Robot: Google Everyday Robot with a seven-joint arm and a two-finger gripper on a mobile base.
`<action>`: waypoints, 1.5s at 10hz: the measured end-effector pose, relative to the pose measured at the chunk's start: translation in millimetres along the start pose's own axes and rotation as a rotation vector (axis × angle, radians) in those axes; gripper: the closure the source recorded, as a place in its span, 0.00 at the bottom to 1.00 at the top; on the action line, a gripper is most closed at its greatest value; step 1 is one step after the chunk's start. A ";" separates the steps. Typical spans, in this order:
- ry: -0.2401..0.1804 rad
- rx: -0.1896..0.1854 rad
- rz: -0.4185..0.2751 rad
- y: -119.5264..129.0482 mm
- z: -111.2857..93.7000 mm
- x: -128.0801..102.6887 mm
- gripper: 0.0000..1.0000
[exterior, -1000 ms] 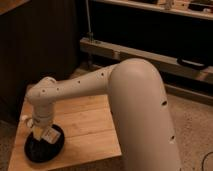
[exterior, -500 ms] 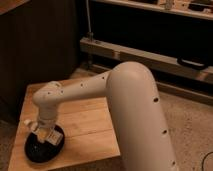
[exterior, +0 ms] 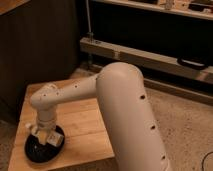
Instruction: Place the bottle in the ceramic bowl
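One thick white robot arm [exterior: 120,110] fills the middle of the camera view, its large rounded upper segment dotted with small dark holes and its slimmer forearm reaching left and down toward the near left corner of a light wooden slatted worktop [exterior: 82,125]. At that corner sits the shallow round glossy black ceramic bowl [exterior: 37,151], lying flat on the planks with its near rim close to the worktop's front edge. The gripper [exterior: 46,136] hangs directly over the bowl, low enough that its lower end is inside the bowl's outline. Just beside and below it, a small pale whitish bottle with a yellowish-tan part [exterior: 53,139] shows above the dark surface of the bowl, tilted rather than upright. Whether the fingers are spread, pressed together or pinching the bottle cannot be told, since the wrist hides them. Whether the bottle touches the bowl's bottom also cannot be told. Behind the worktop stands a dark panel, and to the right a speckled floor [exterior: 185,125] runs beneath a long metal rail [exterior: 150,57].
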 end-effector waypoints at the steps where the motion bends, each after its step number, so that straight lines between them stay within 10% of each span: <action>1: -0.010 -0.009 0.015 -5.6 -4.6 0.5 0.36; 4: -0.022 -0.023 0.024 -9.0 -11.6 1.4 0.20; 15: -0.026 -0.056 -0.006 0.3 -24.0 -3.7 0.20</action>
